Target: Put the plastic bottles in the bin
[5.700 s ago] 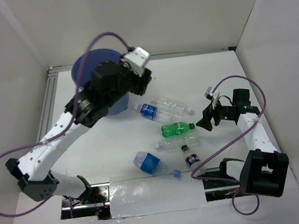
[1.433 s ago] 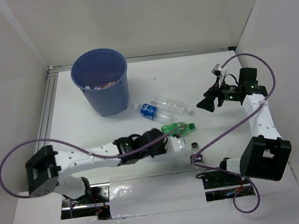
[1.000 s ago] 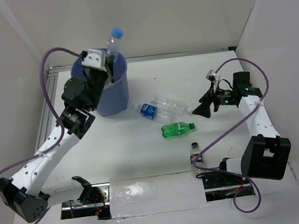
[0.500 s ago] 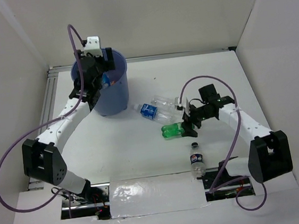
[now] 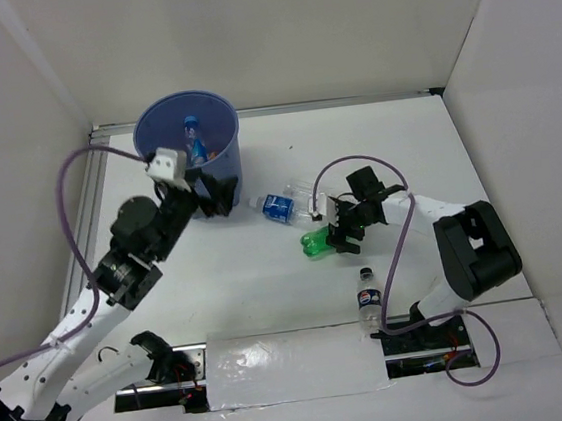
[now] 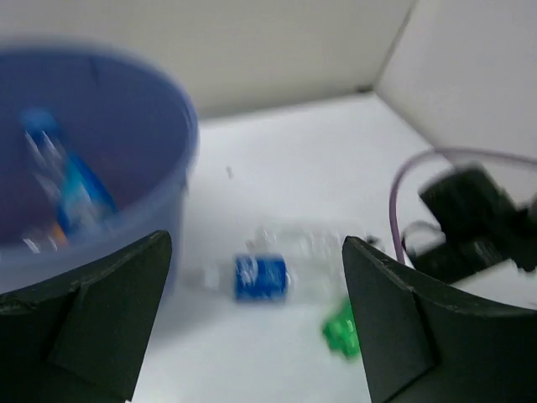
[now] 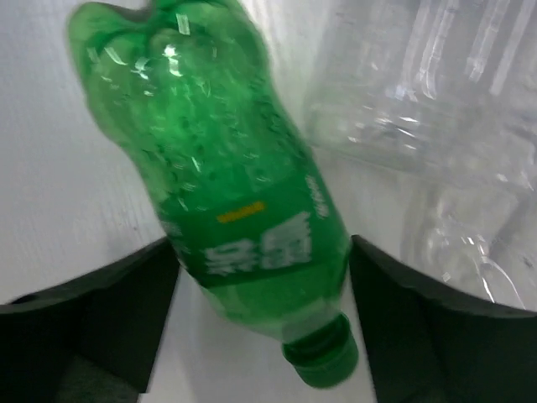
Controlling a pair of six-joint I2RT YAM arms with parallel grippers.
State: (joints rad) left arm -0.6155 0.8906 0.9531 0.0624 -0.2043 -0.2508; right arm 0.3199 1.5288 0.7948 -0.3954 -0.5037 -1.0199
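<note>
Nearest the arm bases, one small dark cola bottle [image 5: 369, 300] is being seen lying on its side on the worktop [image 5: 405, 147], apart from the rest. Just beyond it, one green bottle [image 7: 243, 185] is lying on its side and is being straddled by the right end effector [image 7: 262, 245]. Its two fingers are being held wide apart, one close against each flank of the bottle, and whether they are pressing on it cannot be told. Just beside the green bottle, on its far side, one clear bottle with a blue label [image 5: 280, 207] is lying on its side, with more clear plastic [image 7: 419, 101] next to it; whether that is a second bottle cannot be told. Farther back, the left end effector [image 6: 256, 252] is being held above the worktop beside the bin [image 5: 230, 155], its two fingers spread wide with nothing between them. Farthest, the one round blue-violet bin is standing upright, and one blue-labelled, blue-capped bottle [image 5: 193, 137] is being seen inside it; its other contents cannot be made out
</note>
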